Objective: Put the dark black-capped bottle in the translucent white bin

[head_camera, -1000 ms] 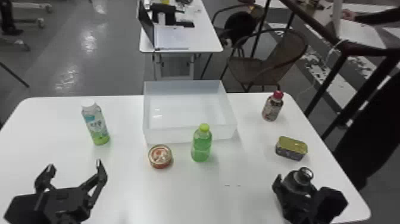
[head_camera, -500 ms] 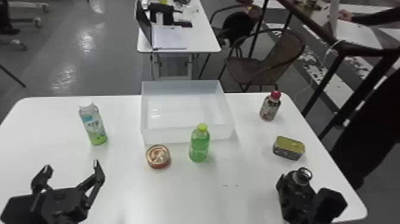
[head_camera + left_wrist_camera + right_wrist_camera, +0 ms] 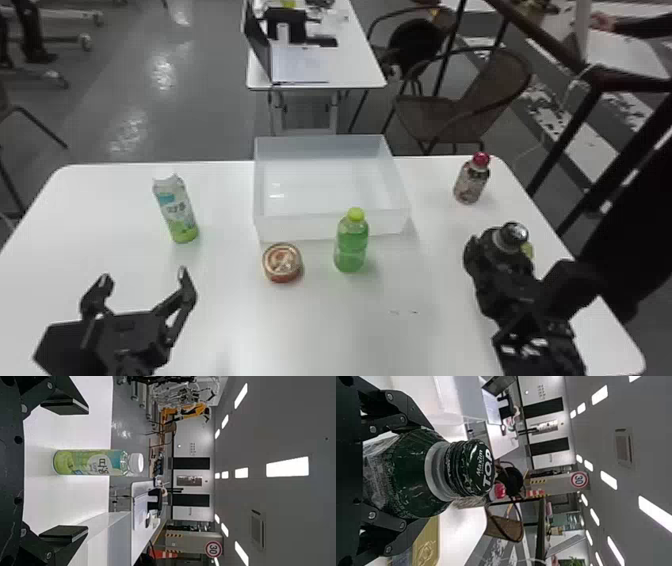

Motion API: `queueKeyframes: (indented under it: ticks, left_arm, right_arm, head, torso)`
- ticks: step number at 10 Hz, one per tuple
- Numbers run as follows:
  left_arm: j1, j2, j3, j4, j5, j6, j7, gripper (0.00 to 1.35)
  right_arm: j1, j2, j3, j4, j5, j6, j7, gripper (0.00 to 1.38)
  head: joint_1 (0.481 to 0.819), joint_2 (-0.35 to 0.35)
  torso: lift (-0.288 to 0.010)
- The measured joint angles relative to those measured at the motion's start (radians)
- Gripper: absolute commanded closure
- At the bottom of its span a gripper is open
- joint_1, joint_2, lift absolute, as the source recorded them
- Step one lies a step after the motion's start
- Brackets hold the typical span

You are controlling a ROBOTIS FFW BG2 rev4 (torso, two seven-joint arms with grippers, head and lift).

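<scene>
Grasp made, delivery outstanding

Dark black-capped bottle (image 3: pixel 415 471): clamped in right gripper (image 3: pixel 427 473), right of translucent white bin (image 3: pixel 330 227). Left gripper (image 3: pixel 144 276): jaws apart, nothing held. Done, by judgement: grasp. Remaining: carriage across, lowering, release

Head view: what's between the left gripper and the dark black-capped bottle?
Two things, per the head view. Going from the left gripper toward the dark black-capped bottle: first the round tin, then the lime-capped green bottle.
</scene>
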Motion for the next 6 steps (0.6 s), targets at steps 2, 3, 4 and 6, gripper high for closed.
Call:
queueKeyframes:
  ticks: [2, 3, 4, 6]
  left_arm:
    - [-0.007, 0.001, -0.004, 0.003, 0.000, 0.003, 0.000, 0.23]
    - [-0.009, 0.001, -0.004, 0.004, 0.001, 0.003, 0.000, 0.23]
    - [-0.011, 0.003, -0.004, 0.005, 0.001, 0.003, 0.000, 0.23]
    - [-0.016, 0.005, -0.005, 0.009, 0.004, 0.004, 0.000, 0.23]
  right_arm:
    - [-0.109, 0.005, 0.024, 0.035, 0.008, -0.014, 0.026, 0.78]
    - [-0.171, 0.006, 0.043, 0.089, 0.002, -0.036, 0.039, 0.78]
    - [-0.237, 0.008, 0.059, 0.159, -0.005, -0.060, 0.086, 0.78]
    - [-0.380, 0.018, 0.074, 0.357, -0.020, -0.133, 0.241, 0.78]
  head:
    - [0.695, -0.038]
    - [0.695, -0.026]
    - [0.695, -0.008]
    - [0.695, 0.018]
  torso:
    - [-0.066]
    - [-0.066]
    - [-0.066]
    - [-0.066]
